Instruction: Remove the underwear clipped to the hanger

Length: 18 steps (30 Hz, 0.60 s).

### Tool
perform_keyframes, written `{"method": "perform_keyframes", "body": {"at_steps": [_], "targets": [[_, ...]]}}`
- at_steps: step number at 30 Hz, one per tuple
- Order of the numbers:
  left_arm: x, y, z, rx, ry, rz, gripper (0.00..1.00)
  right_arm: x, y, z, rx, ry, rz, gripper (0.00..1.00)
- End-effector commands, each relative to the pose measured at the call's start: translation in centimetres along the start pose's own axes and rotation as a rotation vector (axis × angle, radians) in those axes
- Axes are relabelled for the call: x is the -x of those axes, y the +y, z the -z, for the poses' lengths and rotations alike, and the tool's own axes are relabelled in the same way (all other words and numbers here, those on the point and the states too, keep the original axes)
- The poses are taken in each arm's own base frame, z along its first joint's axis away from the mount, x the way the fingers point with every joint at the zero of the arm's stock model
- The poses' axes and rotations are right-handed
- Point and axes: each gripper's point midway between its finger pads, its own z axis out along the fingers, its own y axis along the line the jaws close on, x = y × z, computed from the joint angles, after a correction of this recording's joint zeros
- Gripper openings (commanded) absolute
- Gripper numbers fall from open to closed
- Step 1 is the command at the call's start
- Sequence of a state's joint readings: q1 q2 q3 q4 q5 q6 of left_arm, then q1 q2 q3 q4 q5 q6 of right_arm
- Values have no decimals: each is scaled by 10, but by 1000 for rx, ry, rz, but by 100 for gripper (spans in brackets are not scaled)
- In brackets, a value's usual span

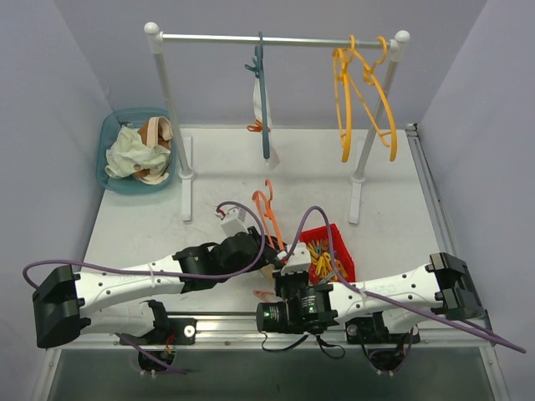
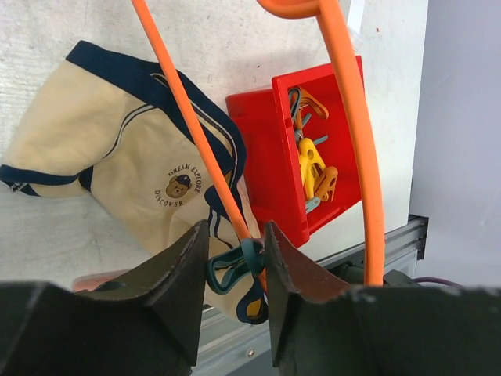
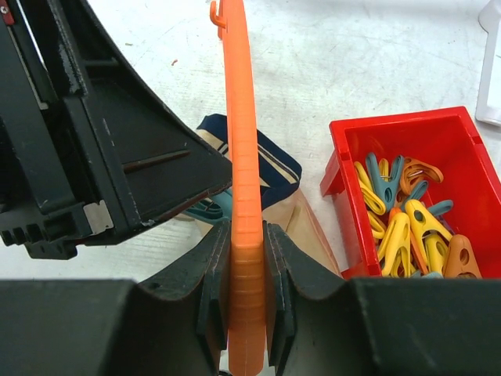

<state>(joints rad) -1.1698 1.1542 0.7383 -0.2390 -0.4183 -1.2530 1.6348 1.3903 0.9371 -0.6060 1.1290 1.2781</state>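
Cream underwear (image 2: 117,149) with navy trim (little bear logo on it) is hanging from an orange hanger over the desk (image 2: 47,31) near the front edge, right beside the red bin (image 2: 262,157) of pegs. The orange hanger (image 3: 243,157) runs across it, and a teal clip (image 2: 233,266) sits where fabric meets hanger. Left gripper (image 2: 235,235) has its jaws pinched on that clip. Right gripper (image 3: 247,258) has its jaws clamped tight on the hanger's bar. White underwear (image 1: 254,104) hangs on a teal hanger (image 1: 264,109) from the rail (image 1: 276,38) at the back edge.
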Motion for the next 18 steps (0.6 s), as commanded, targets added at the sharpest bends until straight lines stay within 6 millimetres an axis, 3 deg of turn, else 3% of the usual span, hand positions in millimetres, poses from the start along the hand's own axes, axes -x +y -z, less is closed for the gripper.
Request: {"method": "perform_keyframes", "body": {"at_steps": [1, 6, 8, 13, 18], "targets": [[7, -15, 1, -49, -29, 29, 37, 21, -4, -1, -20, -69, -55, 0], [9, -13, 2, -35, -35, 24, 14, 21, -5, 0, -18, -68, -56, 0], [19, -12, 10, -31, -67, 30, 4, 20, -6, 0, -17, -63, -56, 0], [47, 5, 41, 5, -155, 18, 3, 15, -12, -1, -21, -55, -58, 0], [50, 34, 59, 38, -163, 13, 3, 13, -17, -2, -24, -52, -66, 0]]}}
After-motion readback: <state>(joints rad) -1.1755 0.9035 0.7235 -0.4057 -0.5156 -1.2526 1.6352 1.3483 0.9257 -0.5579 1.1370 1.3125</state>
